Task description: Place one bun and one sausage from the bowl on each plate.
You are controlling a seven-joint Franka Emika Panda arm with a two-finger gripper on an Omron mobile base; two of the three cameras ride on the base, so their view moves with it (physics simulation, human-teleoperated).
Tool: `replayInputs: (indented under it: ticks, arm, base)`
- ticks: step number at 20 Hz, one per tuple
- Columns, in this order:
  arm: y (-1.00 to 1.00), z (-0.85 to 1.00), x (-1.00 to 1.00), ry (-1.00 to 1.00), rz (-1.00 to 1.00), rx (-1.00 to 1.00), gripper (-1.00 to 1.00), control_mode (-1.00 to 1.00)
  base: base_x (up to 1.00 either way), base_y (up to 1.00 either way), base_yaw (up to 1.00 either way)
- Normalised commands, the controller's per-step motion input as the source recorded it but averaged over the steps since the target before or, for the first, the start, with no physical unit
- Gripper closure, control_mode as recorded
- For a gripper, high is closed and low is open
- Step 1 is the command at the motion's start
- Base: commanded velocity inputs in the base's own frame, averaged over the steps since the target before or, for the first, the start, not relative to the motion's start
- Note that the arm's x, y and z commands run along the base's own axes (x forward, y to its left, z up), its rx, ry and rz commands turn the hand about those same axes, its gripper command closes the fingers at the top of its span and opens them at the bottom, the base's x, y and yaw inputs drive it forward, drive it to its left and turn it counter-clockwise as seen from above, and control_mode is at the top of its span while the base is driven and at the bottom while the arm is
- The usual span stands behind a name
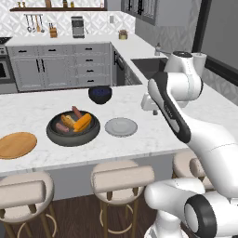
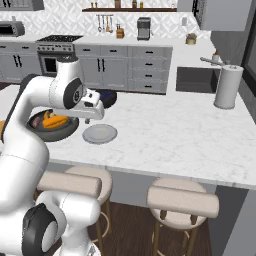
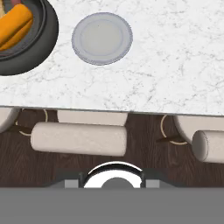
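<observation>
Right now the big dark bowl (image 1: 73,128) is sitting on the white marble counter (image 1: 139,135), and the food is lying inside it. From the left base view two yellow-orange buns (image 1: 82,122) and two thin red-brown sausages (image 1: 76,111) are showing in the bowl, all close together. The pale grey plate (image 1: 121,126) is resting just beside the bowl on its right, with nothing on it. The tan wooden plate (image 1: 16,144) is lying on the bowl's other side, a little apart, and it is bare too. A small dark blue bowl (image 1: 100,94) is standing behind them, farther back on the counter.

The right base view is looking from the other side. There the arm is covering part of the dark bowl (image 2: 60,131), but a bun and part of a sausage are still showing. The grey plate (image 2: 100,134) is showing in full, and the gripper (image 2: 91,106) is hanging above it, near the blue bowl (image 2: 107,96). This view is also showing a paper towel roll (image 2: 227,86) standing near the sink (image 2: 196,79).

The hand view is looking straight down. The grey plate (image 3: 102,38) is lying near the top, the dark bowl (image 3: 30,43) with an orange bun (image 3: 15,28) is sitting in the corner, and the stools (image 3: 78,138) are showing below the counter edge.

I cannot tell if the jaws are apart or closed, because no view is showing the fingertips clearly.
</observation>
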Motion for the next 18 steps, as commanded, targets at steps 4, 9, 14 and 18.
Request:
replayInputs:
  ticks: [4,9,14,18]
  arm:
    - [0.03,-0.02,-0.04,-0.01,0.00,0.00,-1.00,-1.00]
    - [0.30,0.00,-0.10,-0.08,0.00,0.00,-1.00,-1.00]
    - [0.90,0.00,0.07,-0.08,-0.11,0.02,-1.00,-1.00]
    - [1.00,0.00,0.37,-0.07,-0.22,0.00,-1.00,-1.00]
  base:
    - [0.00,0.00,0.00]
    - [0.00,0.00,0.00]
    - [0.00,0.00,0.00]
    - [0.00,0.00,0.00]
